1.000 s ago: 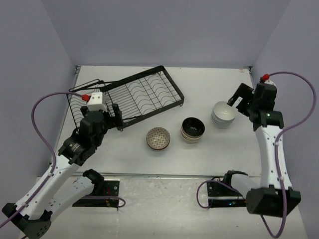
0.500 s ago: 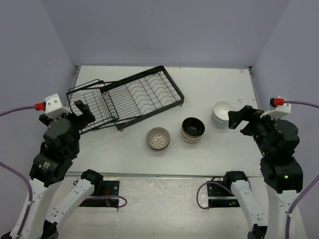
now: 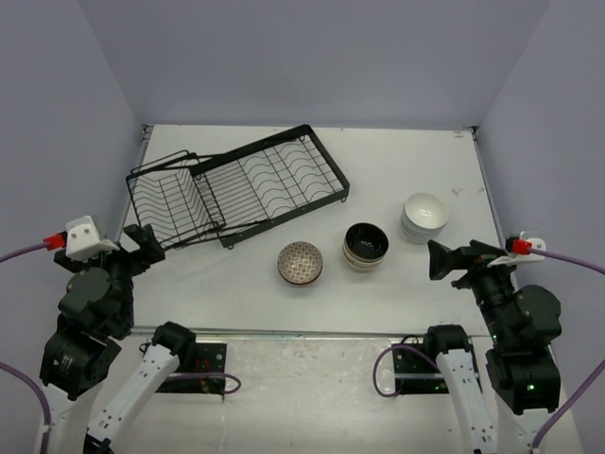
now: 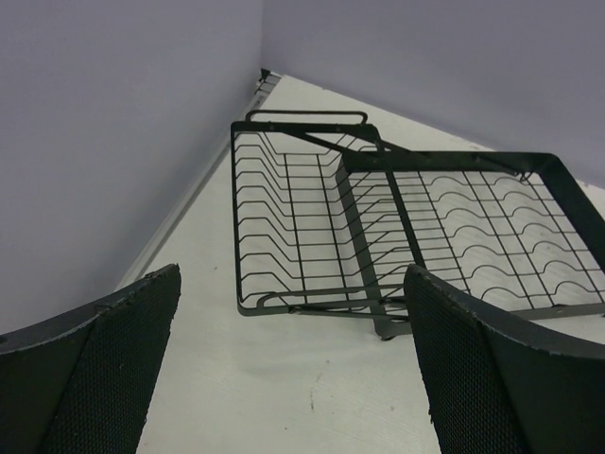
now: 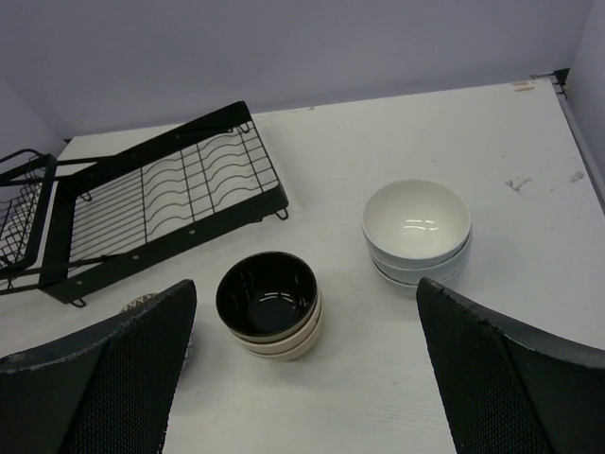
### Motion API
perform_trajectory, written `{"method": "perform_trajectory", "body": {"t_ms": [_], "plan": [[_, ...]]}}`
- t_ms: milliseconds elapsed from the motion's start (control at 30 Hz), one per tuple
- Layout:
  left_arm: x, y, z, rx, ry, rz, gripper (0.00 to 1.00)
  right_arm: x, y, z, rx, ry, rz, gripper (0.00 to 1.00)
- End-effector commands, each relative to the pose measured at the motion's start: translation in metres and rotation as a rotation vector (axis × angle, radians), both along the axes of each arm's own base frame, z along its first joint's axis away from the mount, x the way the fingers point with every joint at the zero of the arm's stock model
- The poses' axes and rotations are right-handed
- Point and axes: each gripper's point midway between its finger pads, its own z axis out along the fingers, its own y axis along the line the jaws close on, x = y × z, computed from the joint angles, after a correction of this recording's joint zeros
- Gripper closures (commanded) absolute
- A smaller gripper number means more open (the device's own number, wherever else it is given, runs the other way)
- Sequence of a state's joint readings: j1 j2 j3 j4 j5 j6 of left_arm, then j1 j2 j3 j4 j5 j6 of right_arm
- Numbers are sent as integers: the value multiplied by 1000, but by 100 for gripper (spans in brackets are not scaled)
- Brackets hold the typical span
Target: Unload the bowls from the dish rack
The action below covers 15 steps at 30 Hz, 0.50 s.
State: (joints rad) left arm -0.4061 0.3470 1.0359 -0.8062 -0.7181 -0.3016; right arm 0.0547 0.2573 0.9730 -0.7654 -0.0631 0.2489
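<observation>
Black wire dish rack (image 3: pixel 327 161): no bowls in it. Small round ceramic bowls (image 3: pixel 366 244) sit on the tabletop, right of rack, nearer my right tool (image 3: pixel 444 260). Left tool (image 4: pixel 298 364) faces rack. Both tools gape wide, holding nothing.

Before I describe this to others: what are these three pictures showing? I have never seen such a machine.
It is a robot: two arms fixed at the near edge of a white table. One picture looks down from above; the other two come from wrist cameras, so the dark shapes in their lower corners are each arm's own fingers. Both the left gripper and the right gripper are open and empty. On the table lies a black wire dish rack with no bowl in it. Near it stand a patterned bowl, a stack of dark bowls and a stack of white bowls.
</observation>
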Motion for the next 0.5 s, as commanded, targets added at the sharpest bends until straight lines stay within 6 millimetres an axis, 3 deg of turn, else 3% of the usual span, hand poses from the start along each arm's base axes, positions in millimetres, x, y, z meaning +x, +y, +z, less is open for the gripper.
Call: {"method": "perform_trajectory", "body": {"t_ms": [0, 467], "plan": [[5, -8, -14, 27, 30, -44, 0, 2, 16, 17, -1, -85, 94, 1], [9, -12, -16, 35, 28, -67, 0, 18, 6, 7, -17, -45, 33, 1]]}}
